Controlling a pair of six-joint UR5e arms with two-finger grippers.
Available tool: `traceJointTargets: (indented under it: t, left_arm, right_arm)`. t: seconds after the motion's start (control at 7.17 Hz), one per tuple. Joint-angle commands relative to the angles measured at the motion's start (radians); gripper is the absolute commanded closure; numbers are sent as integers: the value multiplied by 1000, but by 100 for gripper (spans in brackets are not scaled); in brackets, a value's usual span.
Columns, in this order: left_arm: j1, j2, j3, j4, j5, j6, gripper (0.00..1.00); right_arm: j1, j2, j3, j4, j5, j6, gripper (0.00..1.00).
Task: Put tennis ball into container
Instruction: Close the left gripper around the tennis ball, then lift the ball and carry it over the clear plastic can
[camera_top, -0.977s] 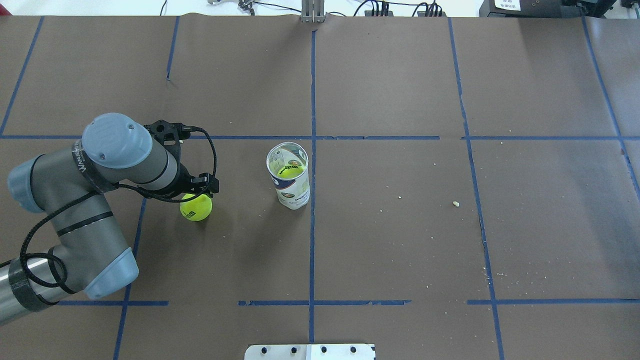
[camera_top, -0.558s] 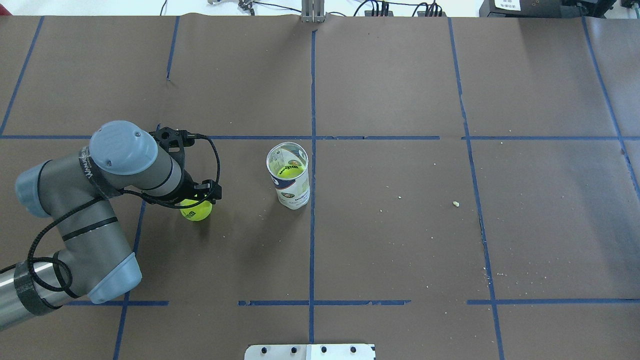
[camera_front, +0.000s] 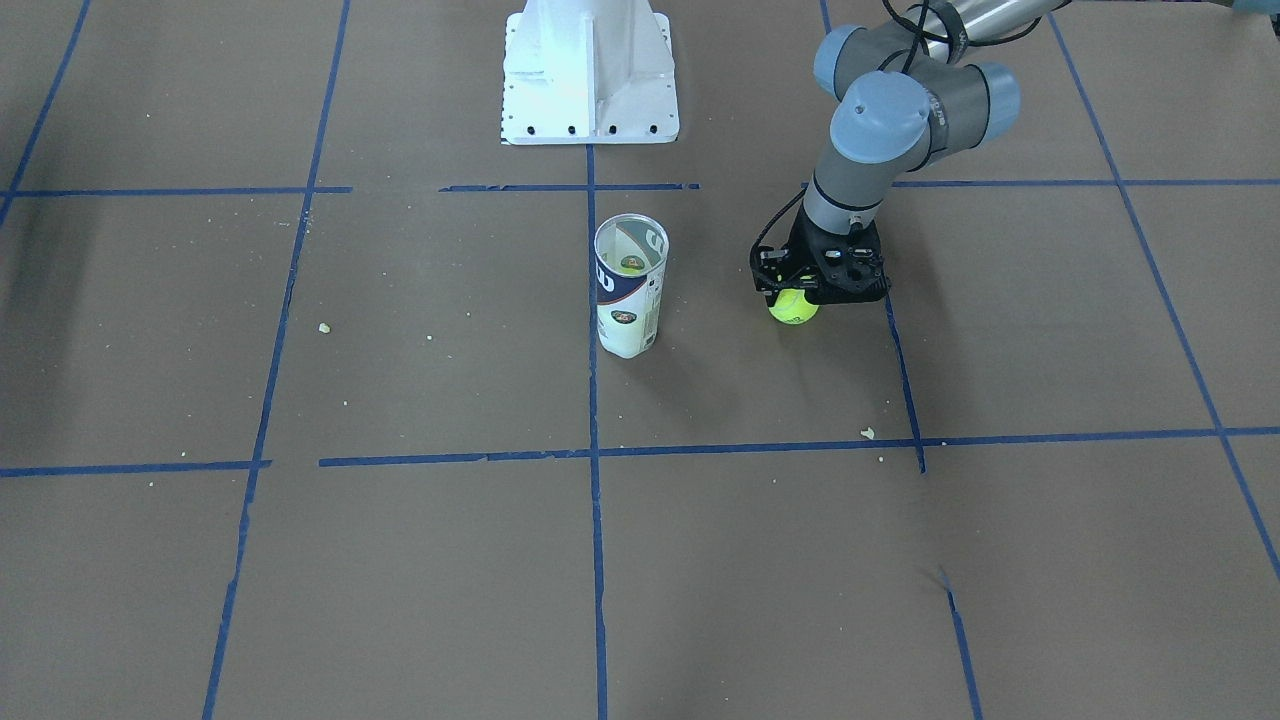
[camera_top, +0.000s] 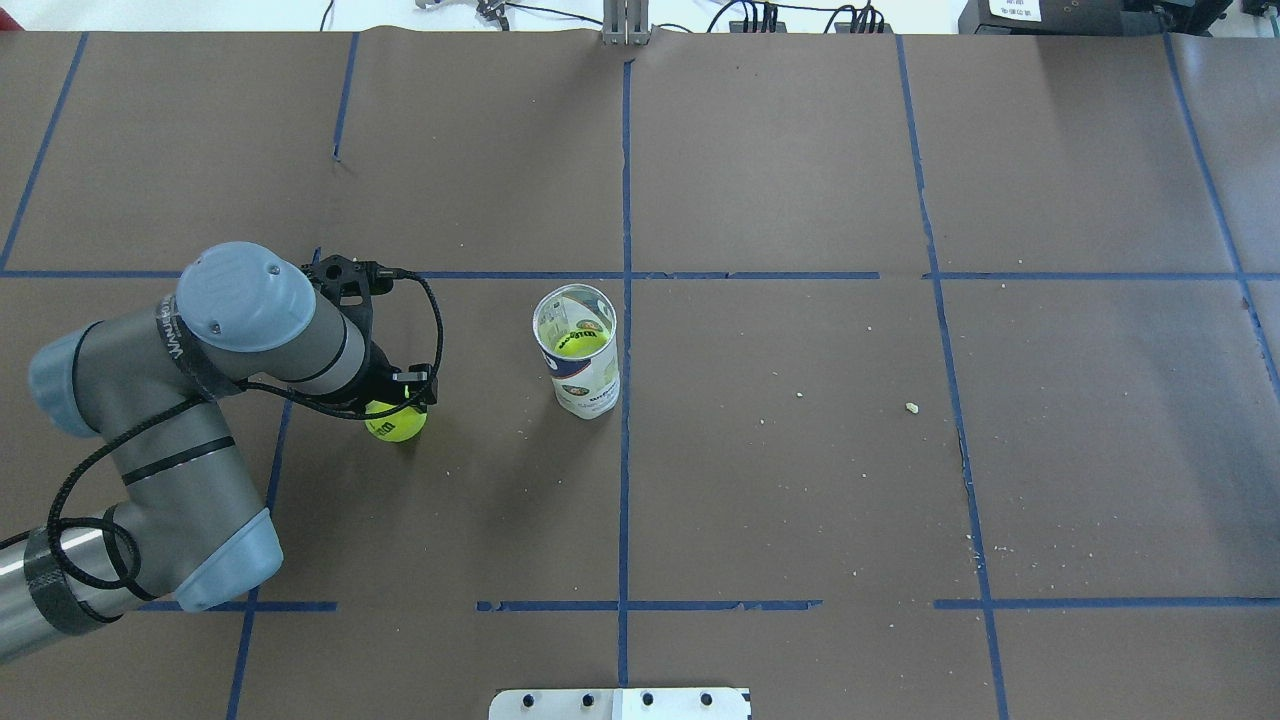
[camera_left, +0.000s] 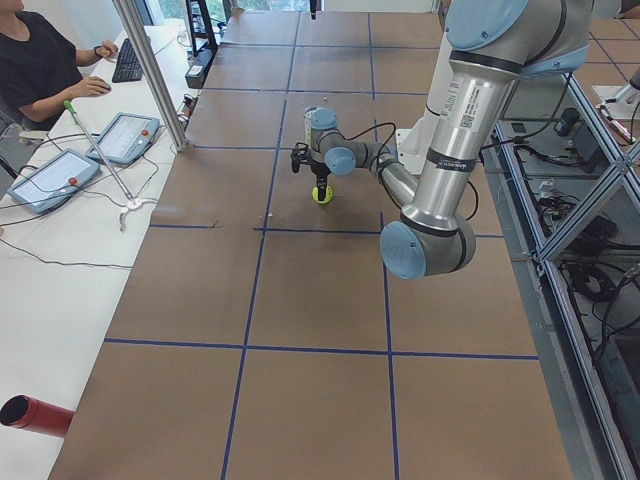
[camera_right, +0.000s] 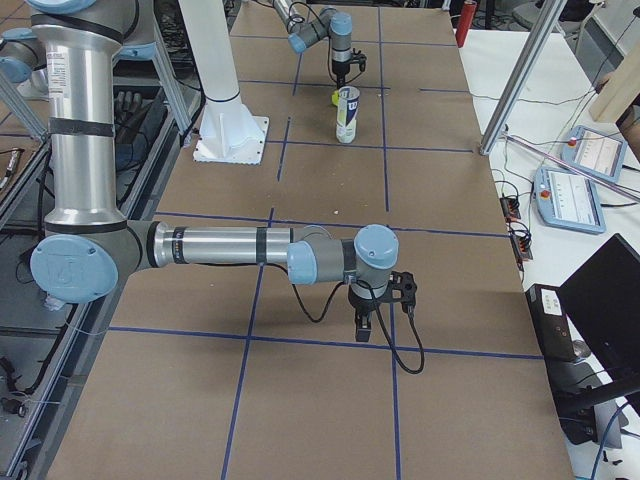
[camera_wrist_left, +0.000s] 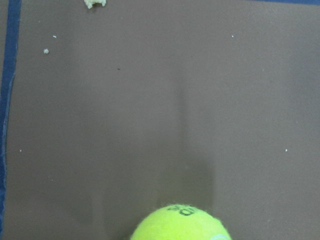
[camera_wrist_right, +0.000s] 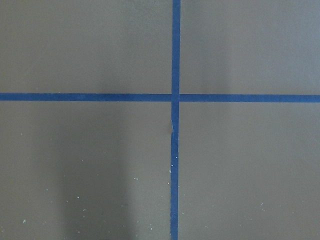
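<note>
The tennis ball (camera_top: 397, 424) lies on the brown table a short way left of the container (camera_top: 588, 378), an upright clear can with a navy and white label. A second yellow ball (camera_top: 580, 343) sits inside the can. My left gripper (camera_top: 400, 400) hangs straight down onto the loose ball, but the wrist hides its fingers, so I cannot tell whether they grip. From across the table the ball (camera_front: 793, 306) peeks out under the black gripper body (camera_front: 820, 275). It fills the bottom edge of the left wrist view (camera_wrist_left: 180, 225). My right gripper (camera_right: 366, 322) hovers far away, open and empty.
Blue tape lines (camera_top: 625, 300) divide the brown paper. Small crumbs (camera_top: 911, 407) lie right of the can. The white robot base (camera_front: 588, 70) stands behind the can in the front-facing view. An operator (camera_left: 40, 60) sits at the side desk.
My left arm has come down over the ball, covering more of it, then nearly stopped. The ball and can stay where they were.
</note>
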Motion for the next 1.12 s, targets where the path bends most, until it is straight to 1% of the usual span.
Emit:
traceJointTargets:
  t: [0.0, 0.14, 0.28, 0.42, 0.56, 0.7, 0.84, 0.98]
  left_arm:
    - [-22, 4, -135, 109, 0, 14, 100]
    - [-51, -19, -239, 283, -2, 28, 100]
    - [-123, -92, -291, 407, -2, 31, 100]
    - [-163, -187, -329, 565, -47, 57, 100]
    - [-183, -282, -357, 697, -84, 60, 100]
    - [-193, -381, -362, 793, -104, 60, 100]
    - [-193, -449, -345, 822, -141, 59, 100]
    - [-191, -505, -281, 818, -176, 45, 100]
  right_arm:
    - [0, 0, 0, 0, 0, 0, 0]
    - [0, 0, 0, 0, 0, 0, 0]
    - [0, 0, 0, 0, 0, 0, 0]
    - [0, 0, 0, 0, 0, 0, 0]
    - [0, 0, 0, 0, 0, 0, 0]
    - [0, 0, 0, 0, 0, 0, 0]
    - [0, 0, 0, 0, 0, 0, 0]
    - [0, 0, 0, 0, 0, 0, 0]
